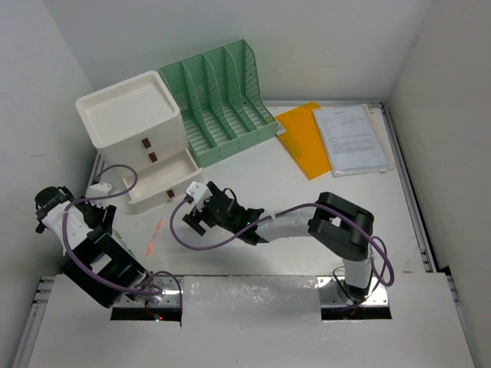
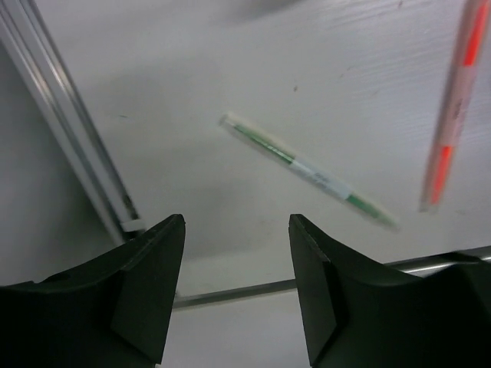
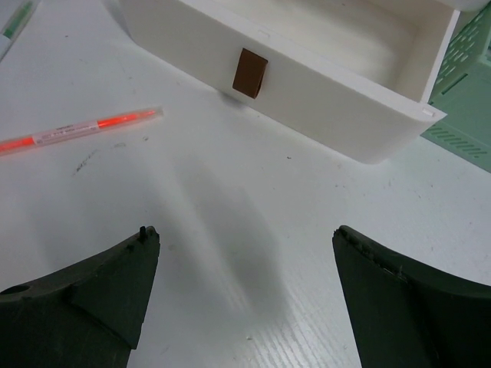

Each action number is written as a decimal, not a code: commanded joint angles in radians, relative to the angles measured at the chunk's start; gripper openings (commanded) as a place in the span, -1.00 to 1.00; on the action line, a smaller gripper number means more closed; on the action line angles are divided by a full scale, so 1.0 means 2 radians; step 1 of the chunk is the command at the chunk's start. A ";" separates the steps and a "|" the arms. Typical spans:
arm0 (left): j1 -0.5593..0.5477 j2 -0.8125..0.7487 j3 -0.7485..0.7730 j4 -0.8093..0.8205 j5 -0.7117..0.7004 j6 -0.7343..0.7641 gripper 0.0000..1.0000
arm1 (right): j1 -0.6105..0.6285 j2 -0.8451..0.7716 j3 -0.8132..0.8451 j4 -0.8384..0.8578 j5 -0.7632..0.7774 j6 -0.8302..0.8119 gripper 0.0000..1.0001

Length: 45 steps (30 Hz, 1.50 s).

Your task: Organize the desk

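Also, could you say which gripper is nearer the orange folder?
Right. The right gripper is left of the orange folder; the left gripper is much farther left.

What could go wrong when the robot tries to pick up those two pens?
The orange pen lies flat, so the open right gripper might just flick it away. The green pen lies near the metal rail; a nudge from the left gripper could roll it there. The open drawer sticks out, so the right gripper might bump it.

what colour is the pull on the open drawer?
Brown pull on the white drawer; the right wrist view shows it best.
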<state>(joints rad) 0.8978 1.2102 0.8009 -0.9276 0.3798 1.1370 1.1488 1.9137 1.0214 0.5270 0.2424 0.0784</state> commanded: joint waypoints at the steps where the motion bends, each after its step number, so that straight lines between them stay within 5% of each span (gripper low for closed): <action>1: 0.002 -0.014 -0.018 0.033 -0.024 0.142 0.09 | 0.004 -0.024 -0.004 0.008 -0.007 -0.015 0.83; 3: 0.001 -0.006 -0.015 0.030 -0.027 0.206 0.11 | 0.004 -0.020 -0.001 0.001 -0.010 -0.015 0.83; 9: -0.001 0.043 0.020 -0.172 0.006 0.443 0.24 | 0.004 -0.011 0.007 -0.015 -0.017 -0.004 0.83; 13: -0.025 0.034 0.002 -0.184 0.007 0.500 0.28 | 0.005 -0.007 0.010 -0.019 -0.021 0.001 0.83; 26: -0.065 0.059 -0.048 -0.064 -0.004 0.475 0.23 | 0.005 -0.003 0.005 -0.033 -0.021 0.002 0.85; 34: -0.064 0.096 -0.042 -0.042 -0.046 0.459 0.22 | 0.005 -0.005 0.001 -0.039 -0.018 -0.001 0.86; 45: -0.073 0.117 -0.051 -0.036 0.003 0.468 0.28 | 0.005 0.013 0.016 -0.050 -0.033 0.006 0.86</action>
<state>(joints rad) 0.7605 1.4345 0.7036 -0.9855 0.3386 1.9682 1.1492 1.9331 1.0180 0.4217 0.1963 0.0792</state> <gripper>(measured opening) 0.640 0.930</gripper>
